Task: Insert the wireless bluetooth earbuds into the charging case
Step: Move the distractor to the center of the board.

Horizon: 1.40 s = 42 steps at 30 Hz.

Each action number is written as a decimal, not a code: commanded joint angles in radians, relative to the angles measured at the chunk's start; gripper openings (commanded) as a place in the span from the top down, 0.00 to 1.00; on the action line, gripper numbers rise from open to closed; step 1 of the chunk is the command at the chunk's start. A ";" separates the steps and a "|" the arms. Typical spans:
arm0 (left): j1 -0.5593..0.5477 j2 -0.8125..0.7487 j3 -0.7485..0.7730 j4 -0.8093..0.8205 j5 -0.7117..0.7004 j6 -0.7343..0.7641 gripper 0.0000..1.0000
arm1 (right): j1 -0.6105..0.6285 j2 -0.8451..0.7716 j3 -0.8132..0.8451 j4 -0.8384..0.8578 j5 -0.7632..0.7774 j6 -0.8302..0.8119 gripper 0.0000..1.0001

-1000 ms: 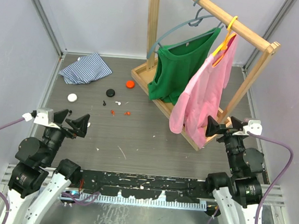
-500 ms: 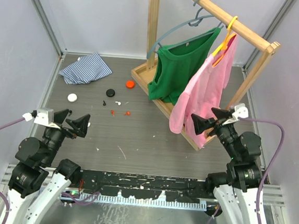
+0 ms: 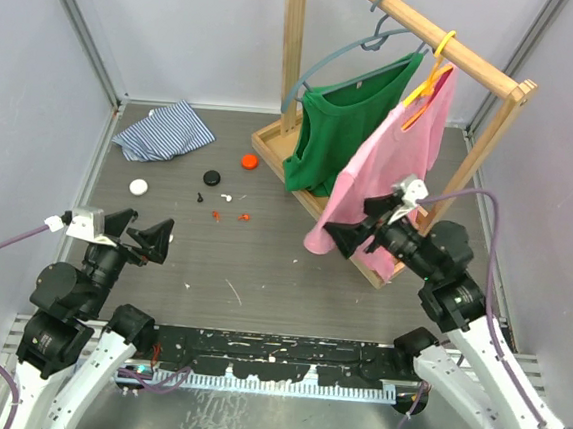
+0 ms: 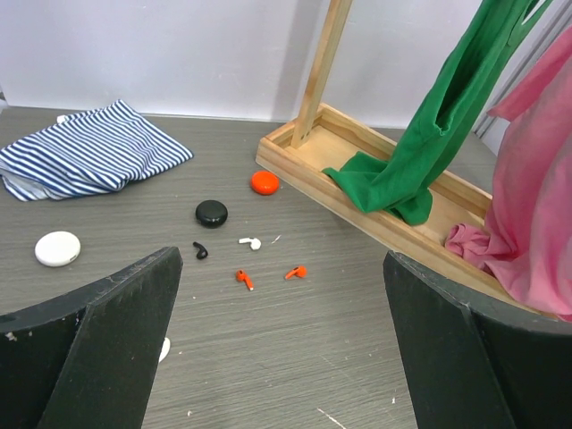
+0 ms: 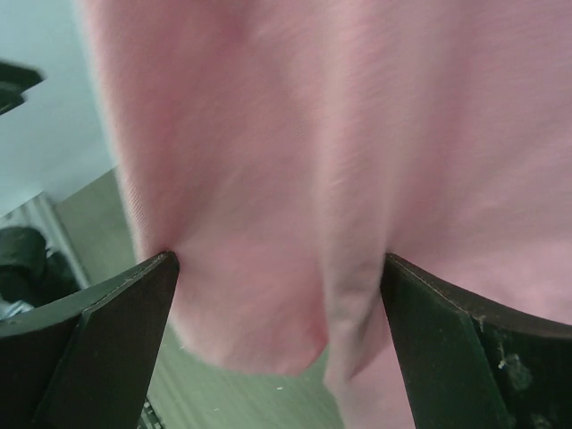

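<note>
Grey table (image 3: 272, 263): earbuds (image 4: 253, 242) lie beyond left pincer (image 3: 145, 228).

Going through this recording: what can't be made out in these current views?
Top view: the tiny black, white and red-orange plastic earbuds are too small to show orientation.
Right wrist view: the hanging pink fabric shirt fills the frame, hiding them.
Left wrist view: a small white object is partly hidden by the left end effector's finger.

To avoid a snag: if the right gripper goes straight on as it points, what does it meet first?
Most likely the pink shirt, which hangs right before the open right gripper.
</note>
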 commanded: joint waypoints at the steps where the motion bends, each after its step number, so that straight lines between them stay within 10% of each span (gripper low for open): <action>1: -0.002 0.000 0.002 0.063 0.015 0.011 0.02 | 0.262 0.079 0.002 0.092 0.249 -0.061 0.00; 17: -0.005 -0.021 0.002 0.054 0.015 0.013 0.02 | 0.707 0.633 0.107 0.233 0.597 -0.244 0.00; 42: -0.021 -0.044 0.002 0.047 0.023 0.016 0.02 | 0.369 1.301 0.502 0.139 0.436 -0.223 0.00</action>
